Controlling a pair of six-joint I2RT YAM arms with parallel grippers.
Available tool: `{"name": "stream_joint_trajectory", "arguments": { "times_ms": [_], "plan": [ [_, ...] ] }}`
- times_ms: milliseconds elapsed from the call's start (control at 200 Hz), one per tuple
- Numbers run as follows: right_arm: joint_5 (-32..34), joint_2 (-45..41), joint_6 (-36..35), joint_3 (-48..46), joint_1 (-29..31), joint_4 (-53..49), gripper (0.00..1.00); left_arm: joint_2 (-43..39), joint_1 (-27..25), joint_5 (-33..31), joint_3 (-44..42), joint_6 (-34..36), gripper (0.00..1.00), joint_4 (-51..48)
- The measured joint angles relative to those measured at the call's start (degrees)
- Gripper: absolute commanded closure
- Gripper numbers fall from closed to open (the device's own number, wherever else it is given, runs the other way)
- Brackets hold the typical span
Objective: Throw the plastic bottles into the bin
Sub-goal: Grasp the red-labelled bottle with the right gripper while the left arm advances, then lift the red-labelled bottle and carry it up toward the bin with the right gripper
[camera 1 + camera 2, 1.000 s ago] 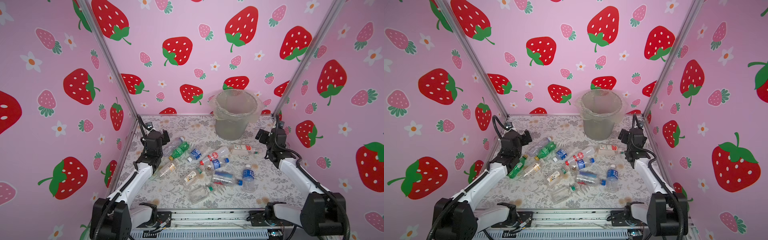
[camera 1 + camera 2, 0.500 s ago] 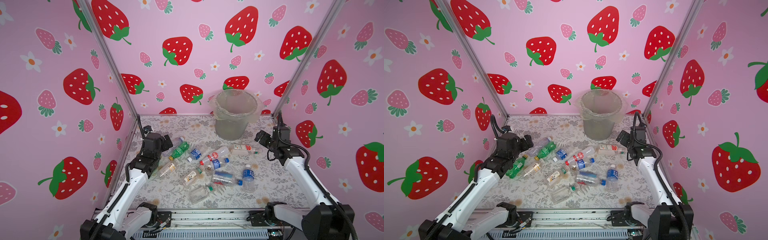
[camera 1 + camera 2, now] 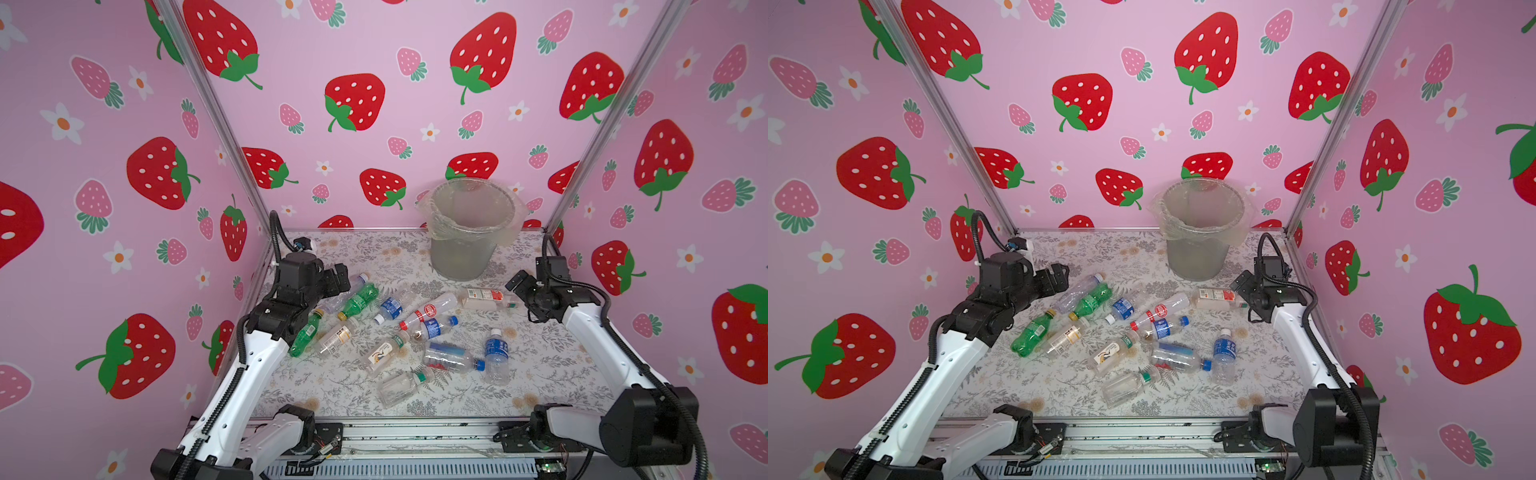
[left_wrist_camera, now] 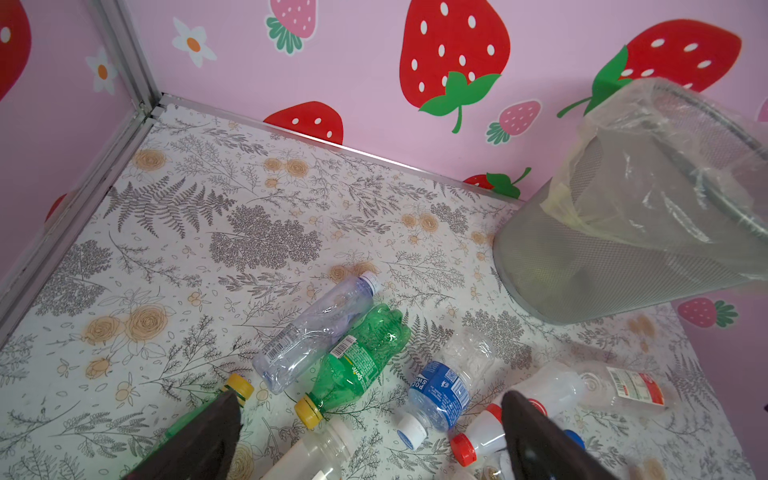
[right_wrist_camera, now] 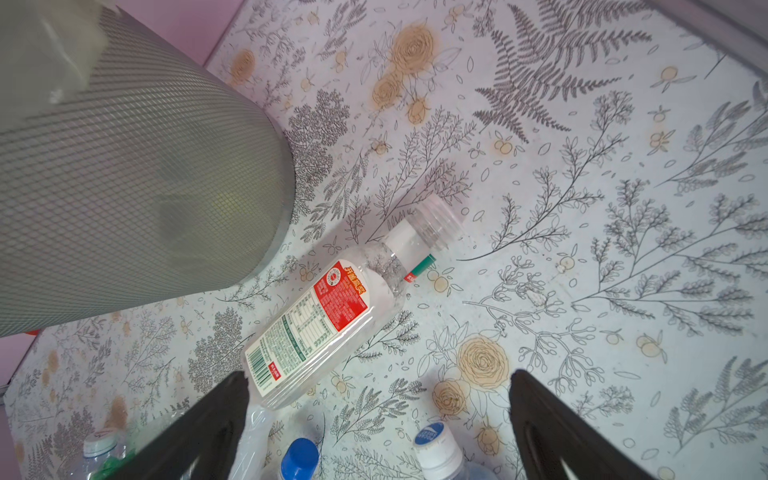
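1. In both top views the plastic bottles [image 3: 432,309] lie scattered on the floral table [image 3: 332,386]. The bin [image 3: 461,257] stands upright at their 12 o'clock. The left gripper [image 3: 338,279] hovers at their 9 o'clock and the right gripper [image 3: 519,293] at 3 o'clock, both spread wide and empty.
2. Left wrist: jaws apart, with a green Sprite bottle [image 4: 361,361] lying flat ahead.
3. Right wrist: jaws apart, with a red-labelled bottle [image 5: 324,320] lying just beside the bin.

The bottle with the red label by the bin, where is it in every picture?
Top view: the red-label bottle lies just in front of the bin.
Top view: the red-label bottle, same place.
Left wrist: the red-label bottle, near the bin's foot.
Right wrist: the red-label bottle, large, beside the bin.
Shared landmark: the bin.
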Motion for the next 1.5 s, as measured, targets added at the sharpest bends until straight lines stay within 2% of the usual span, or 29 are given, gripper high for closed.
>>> {"name": "stream_joint_trajectory", "arguments": {
  "times_ms": [200,475,815,1351,1501],
  "plan": [
    [-3.13,1.16,4.96,0.00,0.87,0.02,0.01,2.84,0.00,0.35,0.46,4.28,0.01,-1.31],
    [-5.66,4.44,12.24,0.04,2.32,1.11,0.01,6.19,0.00,0.50,0.44,6.27,0.01,-3.13],
    [-8.39,13.81,19.98,1.40,5.55,4.72,0.01,7.69,-0.04,0.55,0.46,7.26,0.01,-6.19],
    [-7.10,20.00,31.17,4.20,7.13,9.29,0.01,7.56,-3.06,-1.60,0.48,7.56,0.01,-8.35],
    [-6.91,23.89,32.41,4.96,7.15,9.92,0.01,7.58,-3.26,-1.81,0.48,7.56,0.01,-8.35]
  ]
}}
